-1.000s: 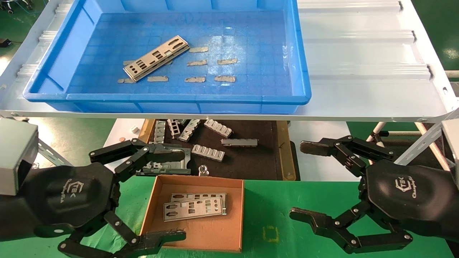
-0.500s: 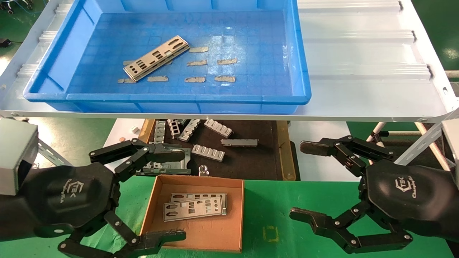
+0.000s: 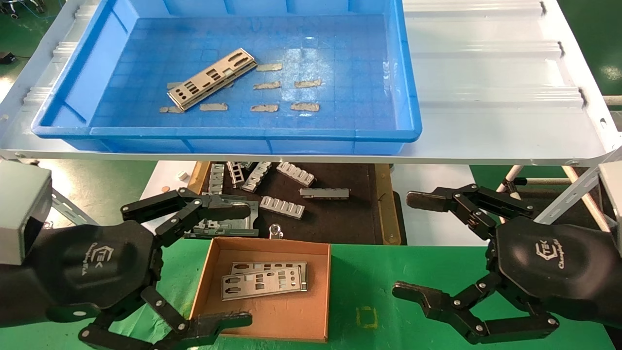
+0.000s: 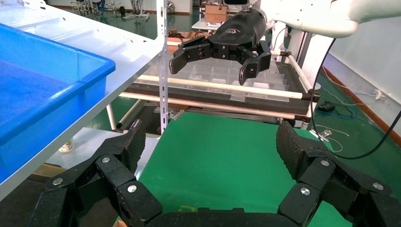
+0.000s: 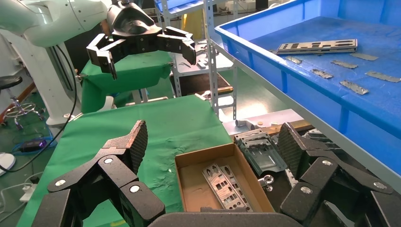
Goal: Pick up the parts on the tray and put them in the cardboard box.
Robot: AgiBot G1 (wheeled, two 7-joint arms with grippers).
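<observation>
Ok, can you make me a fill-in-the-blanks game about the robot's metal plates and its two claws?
1. The blue tray has ____ metal plate left in it.
2. The cardboard box already holds ____ metal plates.
3. The left gripper and right gripper are both ____ and hold nothing.
4. The cardboard box sits on a ____ cloth.

Missing words: one; two; open; green

i see open green surface between my grippers; the shelf edge overhangs above, fronting the tray
</observation>
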